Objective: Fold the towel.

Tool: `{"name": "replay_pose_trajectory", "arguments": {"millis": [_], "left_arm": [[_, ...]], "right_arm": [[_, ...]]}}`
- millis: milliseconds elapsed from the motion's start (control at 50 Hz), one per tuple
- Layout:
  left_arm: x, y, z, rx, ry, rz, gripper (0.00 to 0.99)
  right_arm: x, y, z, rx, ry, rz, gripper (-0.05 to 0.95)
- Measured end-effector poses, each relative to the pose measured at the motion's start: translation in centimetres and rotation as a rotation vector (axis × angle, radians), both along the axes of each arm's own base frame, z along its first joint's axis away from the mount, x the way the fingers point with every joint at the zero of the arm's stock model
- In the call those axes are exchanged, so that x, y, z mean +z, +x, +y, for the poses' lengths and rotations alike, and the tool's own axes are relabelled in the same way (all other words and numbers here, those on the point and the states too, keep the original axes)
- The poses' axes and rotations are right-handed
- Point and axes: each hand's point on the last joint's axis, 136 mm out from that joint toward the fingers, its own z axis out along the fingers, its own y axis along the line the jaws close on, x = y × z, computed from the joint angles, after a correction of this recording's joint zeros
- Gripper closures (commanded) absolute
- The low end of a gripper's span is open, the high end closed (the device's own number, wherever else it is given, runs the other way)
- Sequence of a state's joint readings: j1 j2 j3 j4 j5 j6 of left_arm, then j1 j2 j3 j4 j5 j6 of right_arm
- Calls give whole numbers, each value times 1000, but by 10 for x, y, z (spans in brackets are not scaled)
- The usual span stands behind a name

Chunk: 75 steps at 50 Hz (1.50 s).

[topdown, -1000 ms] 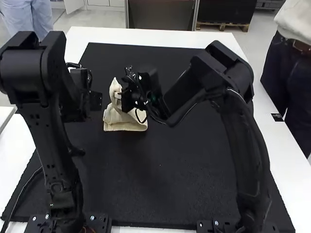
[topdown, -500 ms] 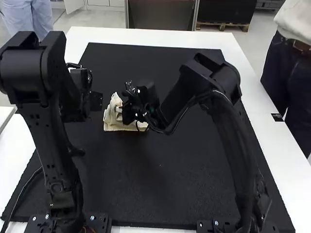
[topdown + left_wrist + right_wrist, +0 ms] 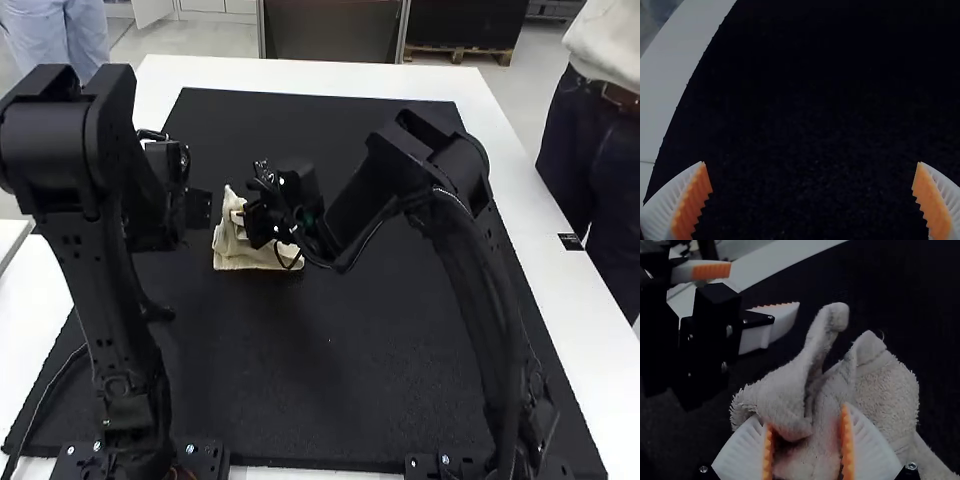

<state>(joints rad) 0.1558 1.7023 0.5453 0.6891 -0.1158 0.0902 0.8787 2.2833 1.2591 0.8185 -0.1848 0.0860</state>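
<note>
While right tool (image 3: pixel 246 220) straddles bunched towel (image 3: pixel 238 258), its fingers apart, left tool (image 3: pixel 198 208), also apart, stands near, over mat (image 3: pixel 340 370).

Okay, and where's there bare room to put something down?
The black mat is bare between the arms, nearer than the towel, and along its far edge. It's crowded at the towel, with the right hand at it and the left hand close by.
</note>
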Motion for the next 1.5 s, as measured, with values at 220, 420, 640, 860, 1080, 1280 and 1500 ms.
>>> {"name": "replay_pose_trajectory", "arguments": {"millis": [220, 420, 640, 860, 1080, 1280, 1500], "left_arm": [[0, 0, -1, -3, -2, -1, 52], [0, 0, -1, -4, -2, -1, 52], [0, 0, -1, -5, 1, 0, 52], [0, 0, -1, -6, 1, 1, 52], [0, 0, -2, -13, 1, 2, 52], [-1, 0, -2, -13, 0, 6, 52], [-1, 0, -2, -13, 1, 5, 52]], "right_arm": [[-13, 0, -1, 0, -17, 14, 577], [-18, -1, -1, 0, -23, 20, 362], [-20, -1, -2, -1, -30, 26, 330], [-21, -1, -2, 0, -31, 27, 321], [-20, -1, -1, -1, -32, 27, -13], [-18, 0, 0, -1, -29, 24, -13], [-18, 14, -11, -31, -30, 26, -13]]}}
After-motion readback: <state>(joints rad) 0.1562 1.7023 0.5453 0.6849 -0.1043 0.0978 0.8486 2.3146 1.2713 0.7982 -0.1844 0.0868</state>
